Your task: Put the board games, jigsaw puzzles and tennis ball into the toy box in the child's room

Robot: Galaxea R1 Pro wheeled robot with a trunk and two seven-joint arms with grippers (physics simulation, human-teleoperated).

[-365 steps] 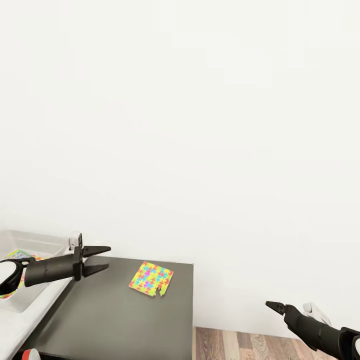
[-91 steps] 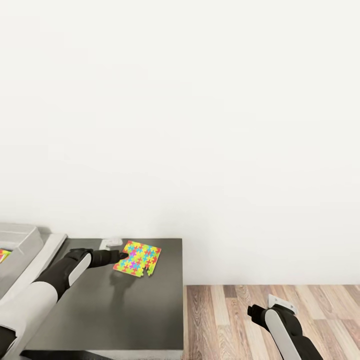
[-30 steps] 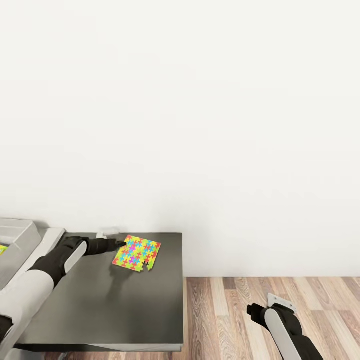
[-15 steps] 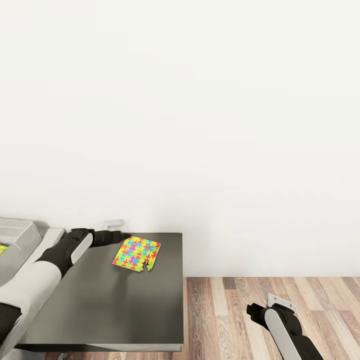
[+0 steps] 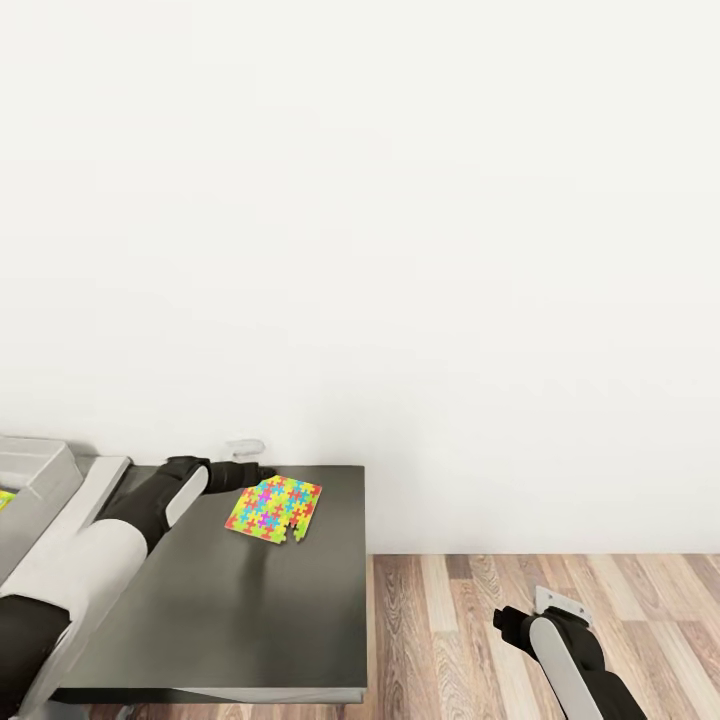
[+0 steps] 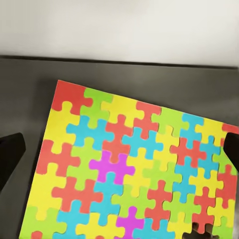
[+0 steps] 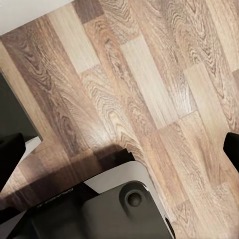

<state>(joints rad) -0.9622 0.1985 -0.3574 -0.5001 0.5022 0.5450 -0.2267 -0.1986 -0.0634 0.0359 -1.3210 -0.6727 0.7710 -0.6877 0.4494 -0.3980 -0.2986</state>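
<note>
Left end effector (image 5: 262, 474) spread wide at far edge of jigsaw puzzle (image 5: 274, 507) lying flat on dark tabletop (image 5: 240, 600), right end effector (image 7: 119, 144) spread above wood floor (image 5: 500, 620).

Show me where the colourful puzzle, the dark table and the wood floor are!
puzzle (image 5: 274, 507), head view, middle of its top face
dark table (image 5: 240, 610), head view, bare top
wood floor (image 5: 450, 640), head view, planks

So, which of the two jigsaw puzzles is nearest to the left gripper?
The jigsaw puzzle lying flat on the dark grey unit, directly at the left gripper. The other puzzle is just a sliver in the toy box.
</note>
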